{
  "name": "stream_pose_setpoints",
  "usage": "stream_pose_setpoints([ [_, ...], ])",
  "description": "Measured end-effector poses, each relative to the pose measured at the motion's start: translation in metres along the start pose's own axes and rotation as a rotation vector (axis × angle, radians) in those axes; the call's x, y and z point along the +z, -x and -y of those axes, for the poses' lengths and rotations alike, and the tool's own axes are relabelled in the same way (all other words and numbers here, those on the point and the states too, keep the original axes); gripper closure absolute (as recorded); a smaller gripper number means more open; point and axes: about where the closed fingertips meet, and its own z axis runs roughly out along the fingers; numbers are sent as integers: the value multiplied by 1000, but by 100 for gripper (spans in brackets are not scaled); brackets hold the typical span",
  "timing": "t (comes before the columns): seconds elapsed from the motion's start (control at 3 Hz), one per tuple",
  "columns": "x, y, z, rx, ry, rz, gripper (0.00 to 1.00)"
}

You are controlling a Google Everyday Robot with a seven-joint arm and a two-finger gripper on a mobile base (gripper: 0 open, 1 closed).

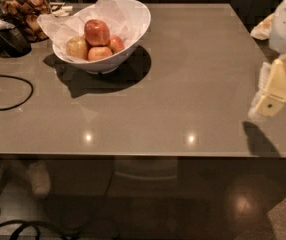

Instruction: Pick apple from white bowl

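The white bowl [133,19] stands left of centre on the grey table, lined with crinkled white paper. The deep red apple [97,32] sits on top of the pile in it. A yellowish-green apple [76,47] and two smaller orange-red apples [99,53] lie around and below it. My gripper [269,96] hangs at the right edge of the view, above the table's right side, far from the bowl. Nothing shows in it.
A glass jar of brown snacks [24,6] stands behind the bowl at the far left. A dark scoop-like object [10,36] lies beside it. A black cable [8,91] loops on the table's left side. The table's front edge [133,156] runs across the view.
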Motion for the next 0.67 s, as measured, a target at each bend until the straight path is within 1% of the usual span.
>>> stream_pose_setpoints([
  [0.33, 3, 19, 14, -5, 10, 21, 0],
  [0.67, 12, 40, 28, -47, 40, 18, 0],
])
